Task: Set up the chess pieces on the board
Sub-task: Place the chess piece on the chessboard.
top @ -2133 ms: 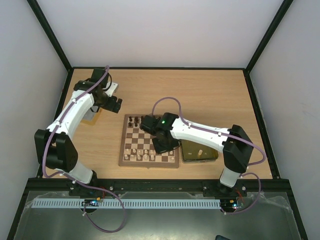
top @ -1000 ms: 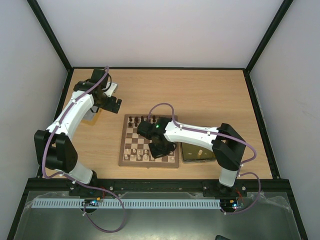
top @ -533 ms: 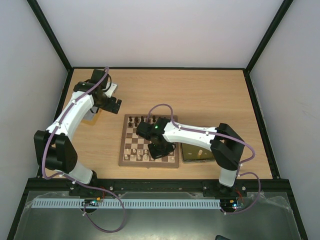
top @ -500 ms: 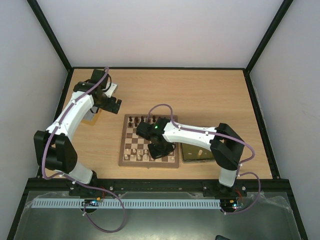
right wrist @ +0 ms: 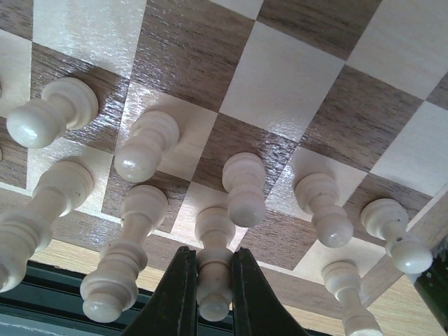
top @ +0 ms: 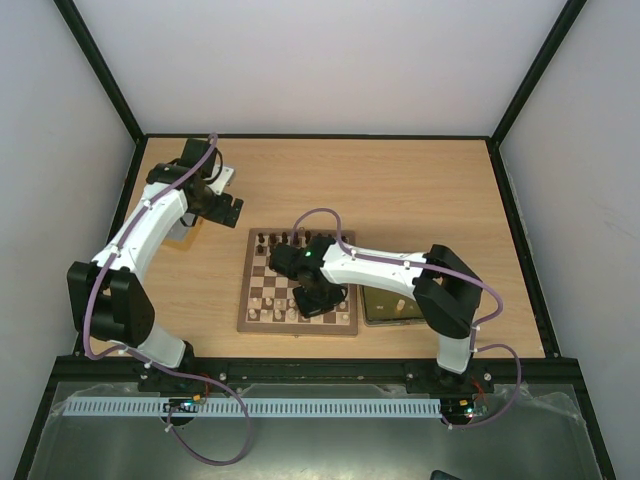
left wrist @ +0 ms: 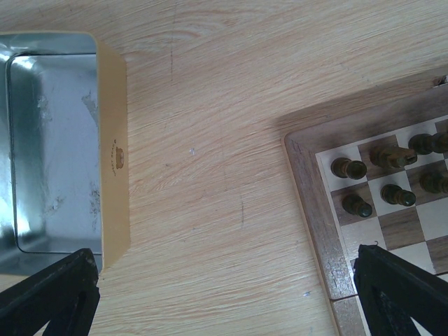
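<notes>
The board (top: 243, 290) lies mid-table, with dark brown pieces (top: 272, 240) on its far rows and cream pieces (top: 268, 308) on its near rows. My right gripper (top: 318, 298) is low over the near rows. In the right wrist view it (right wrist: 213, 287) is shut on a cream piece (right wrist: 214, 241) whose base stands on a near-row square, with other cream pieces (right wrist: 133, 147) close around it. My left gripper (top: 222, 208) is open and empty above bare table (left wrist: 224, 294), left of the board's far corner (left wrist: 315, 189), where dark pieces (left wrist: 348, 168) stand.
A silver-lined tin tray (left wrist: 112, 140) lies to the left of my left gripper, and also shows in the top view (top: 182, 232). A gold tray (top: 398, 305) holding a cream piece lies right of the board. Black frame rails edge the table.
My right gripper has moved left along the near rows of the board and settled lower with the cream piece. The left arm has barely moved.
</notes>
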Controlling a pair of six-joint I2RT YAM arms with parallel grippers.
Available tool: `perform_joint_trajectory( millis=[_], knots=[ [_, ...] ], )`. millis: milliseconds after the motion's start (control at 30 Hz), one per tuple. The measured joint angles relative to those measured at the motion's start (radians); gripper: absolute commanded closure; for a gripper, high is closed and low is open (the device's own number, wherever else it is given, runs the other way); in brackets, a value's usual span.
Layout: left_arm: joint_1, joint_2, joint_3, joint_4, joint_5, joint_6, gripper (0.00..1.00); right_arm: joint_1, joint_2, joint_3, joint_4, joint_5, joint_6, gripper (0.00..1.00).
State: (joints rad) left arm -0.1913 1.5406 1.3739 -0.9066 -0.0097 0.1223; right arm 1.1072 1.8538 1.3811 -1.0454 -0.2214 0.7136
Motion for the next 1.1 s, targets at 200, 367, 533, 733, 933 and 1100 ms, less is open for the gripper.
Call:
perform_joint_trajectory(
  millis=[200, 367, 533, 733, 933, 1100],
  knots=[
    [0.0, 0.0, 0.0, 0.0, 0.0, 0.0, 0.01, 0.0, 0.009, 0.013, -0.001, 0.0, -0.01, 0.98],
    [0.0, 0.0, 0.0, 0.0, 0.0, 0.0, 0.01, 0.0, 0.013, 0.015, -0.001, 0.0, -0.014, 0.98],
    [0.0, 0.0, 0.0, 0.0, 0.0, 0.0, 0.01, 0.0, 0.013, 0.015, -0.001, 0.0, -0.014, 0.98],
    [0.0, 0.0, 0.0, 0.0, 0.0, 0.0, 0.01, 0.0, 0.013, 0.015, -0.001, 0.0, -0.014, 0.98],
    [0.0, 0.0, 0.0, 0.0, 0.0, 0.0, 0.01, 0.0, 0.013, 0.015, -0.001, 0.0, -0.014, 0.98],
    [0.0, 0.0, 0.0, 0.0, 0.0, 0.0, 0.01, 0.0, 0.011, 0.012, 0.0, -0.003, -0.013, 0.98]
  ],
)
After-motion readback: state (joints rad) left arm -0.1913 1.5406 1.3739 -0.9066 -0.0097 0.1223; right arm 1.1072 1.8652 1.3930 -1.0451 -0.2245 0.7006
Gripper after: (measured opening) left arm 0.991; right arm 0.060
